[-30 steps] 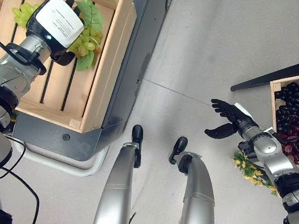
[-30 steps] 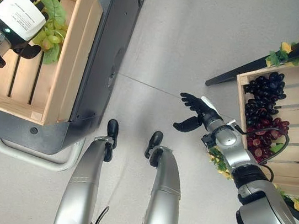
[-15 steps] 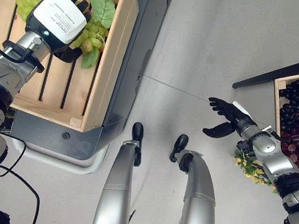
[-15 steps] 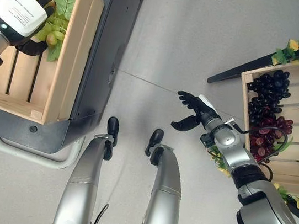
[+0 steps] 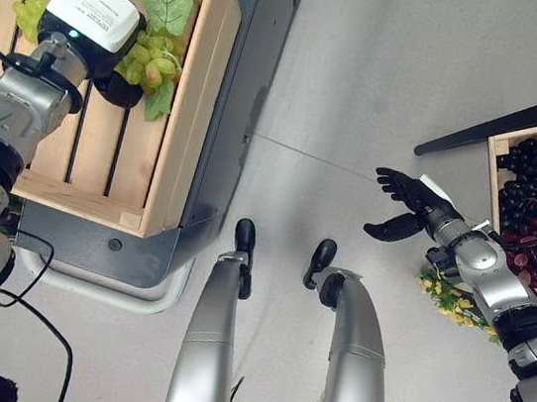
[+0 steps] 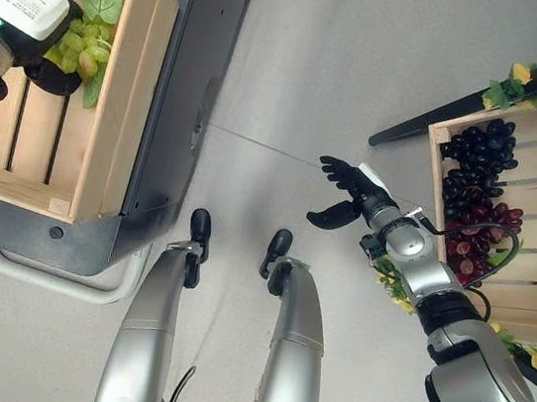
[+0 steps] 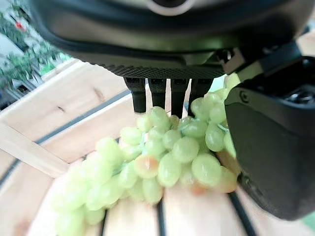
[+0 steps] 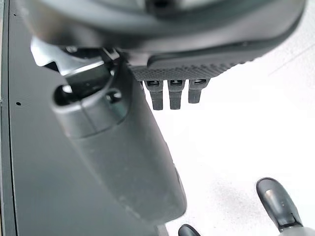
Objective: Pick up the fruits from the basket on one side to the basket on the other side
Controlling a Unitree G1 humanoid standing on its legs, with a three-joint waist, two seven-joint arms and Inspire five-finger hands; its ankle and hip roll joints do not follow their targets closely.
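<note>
Open over green grapes point(image 7: 162, 162), the left robot hand point(image 5: 86, 17) hangs inside the upper-left crate point(image 5: 183, 129), seemingly about to pick them up; right robot hand point(image 5: 405, 208), open and empty, waits beside the dark grapes point(image 5: 535, 193) at right.

- The left hand point(image 5: 93, 11), a dark hand with a white box-shaped cover on its back, has shifted within the slatted wooden crate point(image 5: 189, 100) relative to its position one second ago: it now sits closer to the crate's far wall.
- The bunch of green grapes with green leaves point(image 5: 149, 54) still lies under that hand. In the left wrist view the fingers point(image 7: 171, 93) and thumb are still open over the bunch point(image 7: 162, 162).
- Half a second ago the finger ends showed past the white cover; now the cover hides them.
</note>
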